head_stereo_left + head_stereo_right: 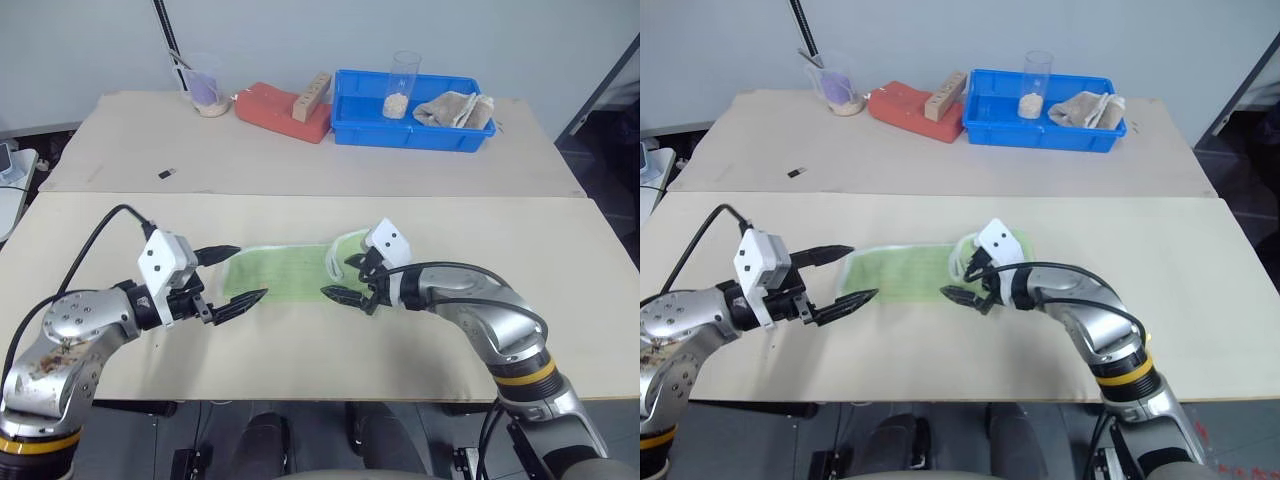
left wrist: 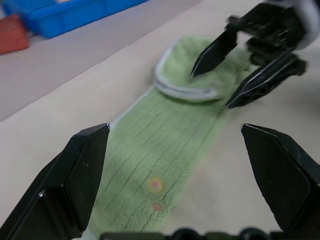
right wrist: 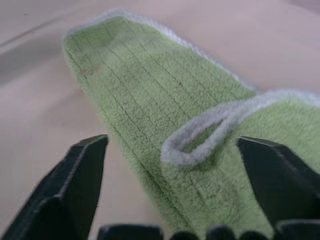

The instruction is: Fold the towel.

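The towel is a light green strip with white edging, lying flat on the near table. Its right end is doubled back over itself in a small rumpled fold. My left gripper is open at the strip's left end, one finger on each side of it. My right gripper is open just over the folded right end, holding nothing. The left wrist view looks along the towel to the right gripper. The right wrist view has the white loop lying on the towel between my open fingers.
On the far table stand a blue bin holding a beige-grey cloth and a clear cup, a red block with a wooden piece on it, and a measuring jug. A small dark object lies there too.
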`<state>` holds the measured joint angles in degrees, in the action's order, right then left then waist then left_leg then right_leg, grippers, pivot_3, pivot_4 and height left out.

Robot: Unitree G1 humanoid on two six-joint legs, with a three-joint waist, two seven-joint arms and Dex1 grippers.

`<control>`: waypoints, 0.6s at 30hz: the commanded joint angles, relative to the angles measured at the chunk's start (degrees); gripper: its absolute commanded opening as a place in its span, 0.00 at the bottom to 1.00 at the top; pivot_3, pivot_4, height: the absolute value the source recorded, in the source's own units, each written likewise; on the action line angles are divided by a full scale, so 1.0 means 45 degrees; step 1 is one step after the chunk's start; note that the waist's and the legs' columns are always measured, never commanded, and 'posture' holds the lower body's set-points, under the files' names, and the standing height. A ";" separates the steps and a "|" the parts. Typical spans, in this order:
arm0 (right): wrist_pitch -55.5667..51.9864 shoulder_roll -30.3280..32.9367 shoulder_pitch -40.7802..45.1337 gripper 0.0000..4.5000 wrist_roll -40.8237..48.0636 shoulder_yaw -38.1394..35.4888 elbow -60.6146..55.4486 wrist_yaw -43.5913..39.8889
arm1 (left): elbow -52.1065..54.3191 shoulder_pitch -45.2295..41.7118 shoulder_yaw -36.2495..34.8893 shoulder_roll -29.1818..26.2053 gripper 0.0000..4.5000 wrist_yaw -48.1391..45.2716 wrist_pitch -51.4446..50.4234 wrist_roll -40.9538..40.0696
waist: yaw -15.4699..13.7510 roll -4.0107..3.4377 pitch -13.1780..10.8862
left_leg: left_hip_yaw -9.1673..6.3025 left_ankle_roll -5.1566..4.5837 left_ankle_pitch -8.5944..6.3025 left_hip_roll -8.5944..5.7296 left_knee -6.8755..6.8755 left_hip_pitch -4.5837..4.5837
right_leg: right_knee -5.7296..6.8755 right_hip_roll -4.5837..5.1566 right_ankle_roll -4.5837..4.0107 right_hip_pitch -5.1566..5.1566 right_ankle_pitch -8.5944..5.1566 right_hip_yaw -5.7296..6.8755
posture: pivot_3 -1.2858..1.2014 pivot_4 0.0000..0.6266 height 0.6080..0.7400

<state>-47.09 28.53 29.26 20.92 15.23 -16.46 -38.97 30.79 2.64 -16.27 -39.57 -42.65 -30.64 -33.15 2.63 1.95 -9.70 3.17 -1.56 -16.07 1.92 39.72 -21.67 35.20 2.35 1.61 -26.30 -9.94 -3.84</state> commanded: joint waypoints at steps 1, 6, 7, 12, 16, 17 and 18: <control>0.1296 0.0585 0.0462 1.00 -0.0249 -0.0138 -0.0349 -0.1011 | 0.1338 0.0895 -0.0957 0.1550 1.00 0.2350 -0.0633 -0.0866 | -0.0028 0.0003 0.0001 | -0.0005 0.0000 0.0000 0.0000 0.0002 -0.0002 | -0.0002 0.0002 -0.0001 0.0002 0.0002 0.0003 | 0.52 0.24 0.80; 0.2515 0.1301 0.1015 1.00 -0.0325 -0.0279 0.0190 -0.2469 | 0.2899 0.2690 -0.1055 0.4569 1.00 0.6095 -0.2221 -0.2605 | -0.0036 0.0008 0.0004 | -0.0018 0.0001 0.0000 0.0001 0.0008 0.0001 | 0.0001 0.0029 0.0001 0.0014 0.0014 0.0005 | 0.52 0.24 0.80; 0.2663 0.1366 0.1115 1.00 -0.0341 -0.0286 0.0296 -0.2697 | 0.3038 0.2895 -0.1056 0.5120 1.00 0.6830 -0.2452 -0.2881 | -0.0035 0.0010 0.0003 | -0.0019 0.0001 0.0000 0.0000 0.0011 0.0007 | -0.0003 0.0038 0.0011 0.0021 0.0020 -0.0002 | 0.52 0.24 0.80; 0.3365 0.1607 0.1600 1.00 -0.0531 -0.0258 0.1000 -0.3582 | 0.3056 0.3109 -0.0700 0.7063 1.00 0.9767 -0.3293 -0.3477 | -0.0081 0.0018 0.0004 | -0.0022 0.0000 0.0002 -0.0023 0.0029 0.0032 | 0.0008 0.0018 0.0020 0.0044 0.0028 -0.0001 | 0.52 0.24 0.80; 0.3715 0.1780 0.1819 1.00 -0.0590 -0.0225 0.1240 -0.4293 | 0.2527 0.2339 0.0101 0.7918 1.00 1.1131 -0.3588 -0.3156 | -0.0079 0.0018 0.0005 | -0.0013 0.0001 0.0002 -0.0027 0.0030 0.0045 | 0.0010 0.0008 0.0019 0.0052 0.0027 -0.0004 | 0.52 0.24 0.80; 0.3759 0.1851 0.1844 1.00 -0.0564 -0.0236 0.1213 -0.4516 | 0.2171 0.2011 0.0154 0.8319 1.00 1.1757 -0.3739 -0.3134 | -0.0088 0.0019 0.0005 | -0.0014 0.0000 0.0002 -0.0031 0.0030 0.0044 | 0.0010 0.0008 0.0019 0.0052 0.0028 -0.0005 | 0.52 0.24 0.80; 0.3783 0.1899 0.1864 1.00 -0.0546 -0.0258 0.1185 -0.4677 | 0.1849 0.1738 0.0180 0.8593 1.00 1.2214 -0.3820 -0.3046 | -0.0083 0.0020 0.0006 | -0.0014 0.0001 0.0002 -0.0033 0.0031 0.0042 | 0.0008 0.0008 0.0018 0.0052 0.0028 -0.0004 | 0.52 0.24 0.80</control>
<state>-31.60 36.37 36.36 18.16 15.15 -9.78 -58.68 39.98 11.35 -15.80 -1.57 9.12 -47.23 -47.25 2.26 2.04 -9.67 3.10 -1.55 -16.06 1.77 39.87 -21.49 35.23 2.39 1.68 -26.06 -9.80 -3.87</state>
